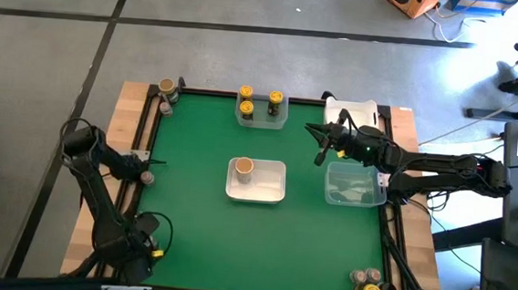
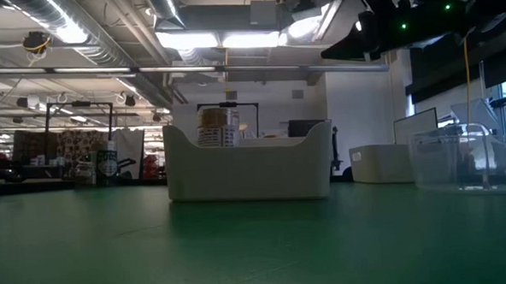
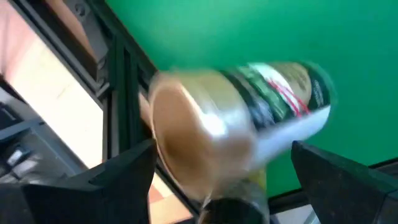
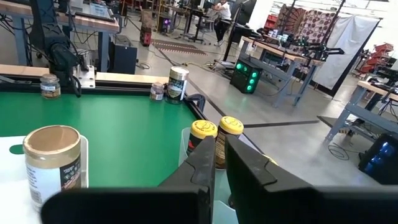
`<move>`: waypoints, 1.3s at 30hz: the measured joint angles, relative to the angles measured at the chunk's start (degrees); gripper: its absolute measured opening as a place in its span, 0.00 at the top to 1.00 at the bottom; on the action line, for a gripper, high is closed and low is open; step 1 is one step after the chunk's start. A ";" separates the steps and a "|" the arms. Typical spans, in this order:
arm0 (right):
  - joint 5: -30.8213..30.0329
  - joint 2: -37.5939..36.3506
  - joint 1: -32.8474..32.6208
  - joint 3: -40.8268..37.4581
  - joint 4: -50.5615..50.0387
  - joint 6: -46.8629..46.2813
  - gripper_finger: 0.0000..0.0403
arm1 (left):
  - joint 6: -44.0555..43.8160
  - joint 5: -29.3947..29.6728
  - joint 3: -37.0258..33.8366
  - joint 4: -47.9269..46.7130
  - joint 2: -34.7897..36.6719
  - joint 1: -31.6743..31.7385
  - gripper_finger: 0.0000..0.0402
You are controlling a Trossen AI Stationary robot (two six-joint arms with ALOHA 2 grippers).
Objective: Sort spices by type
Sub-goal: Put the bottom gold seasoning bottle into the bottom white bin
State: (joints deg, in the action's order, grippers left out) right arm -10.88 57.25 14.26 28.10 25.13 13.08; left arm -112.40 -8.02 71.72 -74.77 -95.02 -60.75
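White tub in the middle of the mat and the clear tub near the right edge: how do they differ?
The white tub is opaque; the clear tub is see-through, with the green mat showing through it. The white tub holds one tan-capped jar; the clear tub looks empty. The white tub sits mid-table; the clear tub sits by the right edge. Both are rectangular, open-topped and upright.
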 joint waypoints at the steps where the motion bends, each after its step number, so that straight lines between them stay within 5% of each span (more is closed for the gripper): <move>1: -0.01 0.01 0.00 0.00 0.07 0.00 0.90 | 0.02 -0.06 0.00 0.11 0.00 -0.04 0.13; 14: -0.01 0.02 0.00 0.00 0.04 0.02 0.90 | 0.98 -0.61 0.04 0.35 0.00 0.55 0.13; 24: -0.01 0.00 0.00 0.00 0.24 0.02 0.90 | 16.76 3.56 -0.49 -3.74 0.00 5.54 0.13; 29: -0.01 0.02 0.00 0.00 -0.10 0.02 0.90 | 24.68 2.12 -4.80 0.23 0.04 5.95 0.13; 39: -0.02 0.01 0.00 0.00 -0.04 0.02 0.90 | 26.99 -3.01 -16.03 11.81 0.06 6.01 0.13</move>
State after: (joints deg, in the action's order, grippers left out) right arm -10.90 57.26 14.26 28.10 25.09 13.10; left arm -85.41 -11.02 55.70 -62.95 -94.96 -54.75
